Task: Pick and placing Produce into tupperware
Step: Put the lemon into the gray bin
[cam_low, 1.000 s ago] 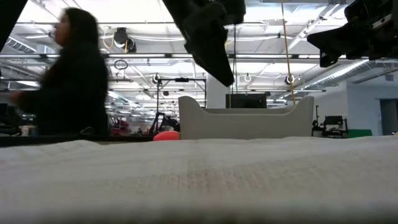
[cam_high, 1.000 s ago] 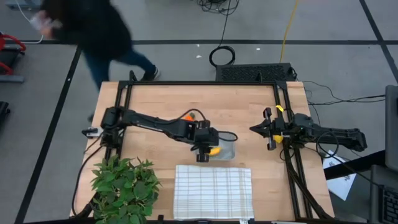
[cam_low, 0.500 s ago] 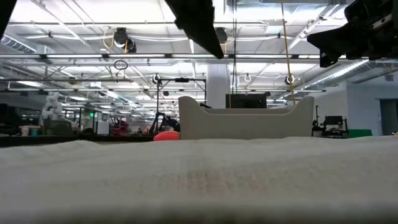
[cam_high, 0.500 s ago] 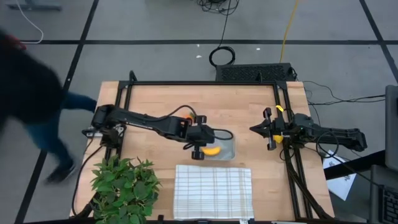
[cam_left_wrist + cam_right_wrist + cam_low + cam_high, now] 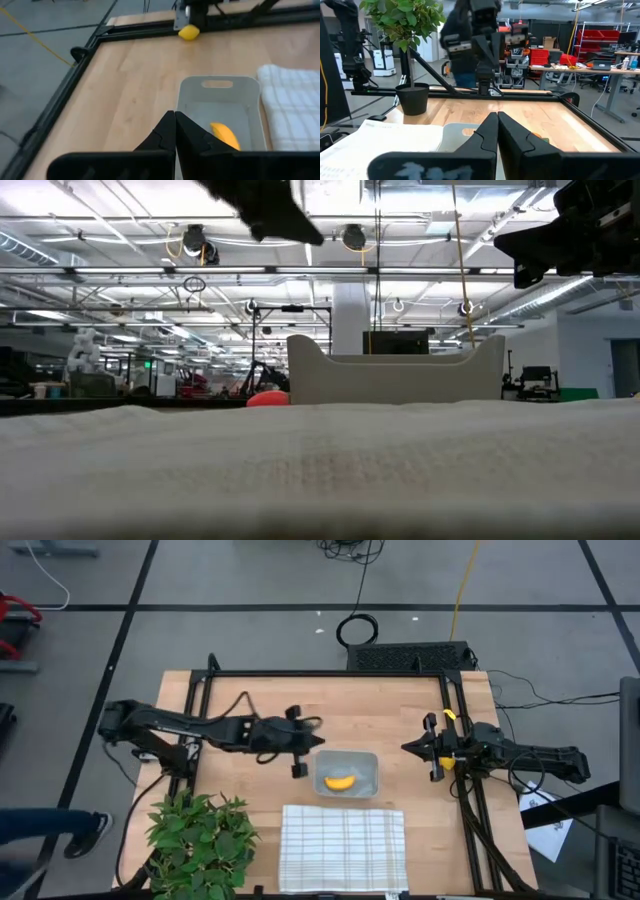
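Observation:
The tupperware (image 5: 350, 772) stands mid-table with the yellow banana (image 5: 340, 781) lying on its floor, also seen in the left wrist view (image 5: 225, 136). My left gripper (image 5: 312, 745) is shut and empty, raised above the table just left of the tupperware and pointing toward it. A small yellow piece (image 5: 189, 32) lies on the wood by the right-hand frame. The orange carrot (image 5: 536, 136) lies beyond the tupperware, toward the table's far side. My right gripper (image 5: 405, 747) waits shut and empty at the right.
A white checked cloth (image 5: 343, 848) covers the near edge, just in front of the tupperware. A leafy potted plant (image 5: 200, 840) stands at the near left corner. A black frame (image 5: 320, 673) runs along the table's far edge. A person's foot (image 5: 85, 830) shows on the floor at the left.
My left gripper has drawn back from above the tupperware toward the table's left edge, rising and tipping up from pointing down. The banana has stayed lying in the tupperware. A person has walked past the table's far left corner and off to the left.

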You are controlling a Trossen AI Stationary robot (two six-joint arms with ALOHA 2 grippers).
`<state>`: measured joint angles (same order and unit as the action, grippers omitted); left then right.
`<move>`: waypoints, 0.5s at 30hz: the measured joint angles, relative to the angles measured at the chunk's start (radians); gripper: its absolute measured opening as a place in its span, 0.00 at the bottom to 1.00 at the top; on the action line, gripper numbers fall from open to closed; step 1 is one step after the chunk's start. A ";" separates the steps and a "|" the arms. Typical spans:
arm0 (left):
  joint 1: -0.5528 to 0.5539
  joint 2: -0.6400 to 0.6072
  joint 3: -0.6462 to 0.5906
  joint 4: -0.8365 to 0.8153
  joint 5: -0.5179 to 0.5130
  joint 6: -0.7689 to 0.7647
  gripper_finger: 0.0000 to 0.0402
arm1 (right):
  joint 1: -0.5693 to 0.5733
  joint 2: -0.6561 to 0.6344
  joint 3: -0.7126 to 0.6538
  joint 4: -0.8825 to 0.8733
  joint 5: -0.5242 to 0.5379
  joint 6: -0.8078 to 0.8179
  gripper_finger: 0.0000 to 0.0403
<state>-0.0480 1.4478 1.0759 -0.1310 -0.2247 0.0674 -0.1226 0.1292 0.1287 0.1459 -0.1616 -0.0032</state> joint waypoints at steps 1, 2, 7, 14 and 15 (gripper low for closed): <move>0.008 -0.027 -0.056 0.056 0.017 -0.010 0.00 | 0.000 0.000 0.000 0.000 0.000 0.000 0.00; 0.015 -0.050 -0.109 0.112 0.025 -0.023 0.00 | 0.000 0.000 0.000 0.000 0.000 0.000 0.00; 0.043 -0.139 -0.317 0.285 0.033 -0.093 0.00 | 0.000 0.000 0.000 0.000 0.000 0.000 0.00; 0.014 -0.211 -0.620 0.658 0.006 -0.092 0.00 | 0.000 0.000 0.000 -0.003 0.000 0.000 0.00; 0.013 -0.217 -0.656 0.708 -0.005 -0.096 0.00 | 0.000 0.000 0.000 -0.008 0.000 0.000 0.00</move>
<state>-0.0346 1.2307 0.4196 0.5775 -0.2299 -0.0287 -0.1223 0.1295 0.1287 0.1382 -0.1619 -0.0032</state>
